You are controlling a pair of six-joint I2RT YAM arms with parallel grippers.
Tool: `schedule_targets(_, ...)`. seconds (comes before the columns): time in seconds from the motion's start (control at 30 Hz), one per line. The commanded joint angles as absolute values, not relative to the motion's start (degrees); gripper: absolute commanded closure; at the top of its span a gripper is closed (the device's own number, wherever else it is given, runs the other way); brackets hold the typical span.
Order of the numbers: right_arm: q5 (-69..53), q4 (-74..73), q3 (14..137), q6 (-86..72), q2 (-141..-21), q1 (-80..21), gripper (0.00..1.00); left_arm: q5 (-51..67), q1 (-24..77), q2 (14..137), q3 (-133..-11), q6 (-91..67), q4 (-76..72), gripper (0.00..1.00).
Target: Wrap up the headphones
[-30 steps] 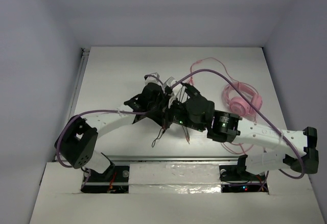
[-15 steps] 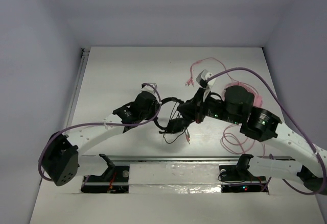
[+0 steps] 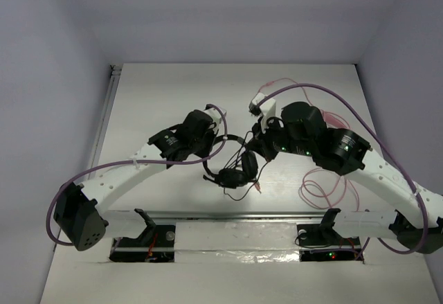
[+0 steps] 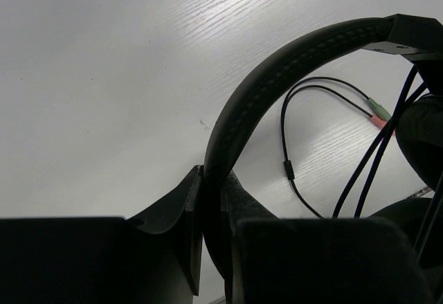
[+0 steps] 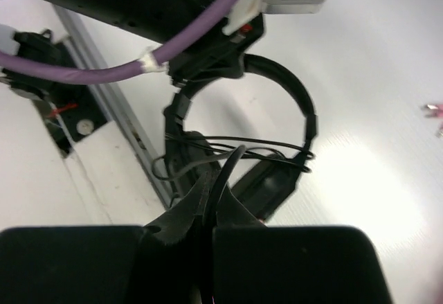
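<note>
The black headphones point(image 3: 232, 169) hang between my two grippers over the middle of the table. My left gripper point(image 4: 213, 200) is shut on the padded headband point(image 4: 277, 82); it also shows in the top view point(image 3: 216, 138). My right gripper point(image 5: 216, 186) is shut on the thin black cable point(image 5: 232, 158), which runs in loops across the two earcups point(image 5: 273, 183). In the top view my right gripper point(image 3: 257, 143) sits just right of the headphones. The cable's pink and green plug ends point(image 4: 377, 113) lie on the table.
Pink headphones point(image 3: 339, 120) with a pink cable point(image 3: 315, 186) lie at the right, mostly hidden under my right arm. A metal rail point(image 3: 235, 215) runs along the near table edge. White walls close the left, back and right.
My right arm has swung to the right over the pink headphones, carrying the cable. My left gripper has risen slightly with the headband. The headphones have shifted a little toward the front.
</note>
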State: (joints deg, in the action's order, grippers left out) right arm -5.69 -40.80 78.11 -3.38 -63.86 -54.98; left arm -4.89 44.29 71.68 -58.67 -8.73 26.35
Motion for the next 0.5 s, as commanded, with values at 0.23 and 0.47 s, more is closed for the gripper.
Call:
schedule_targets(0.23,16.40,-45.01,80.34,-1.76,-65.30,-49.39,1.00,14.48,43.60,69.09,-61.00,-1.67,22.34,1.00)
schedule_targets(0.47,24.60,-37.55,76.47,-3.16,-63.20,-44.74,1.00,26.08,36.67,65.39,-60.38,-2.55,18.46,1.00)
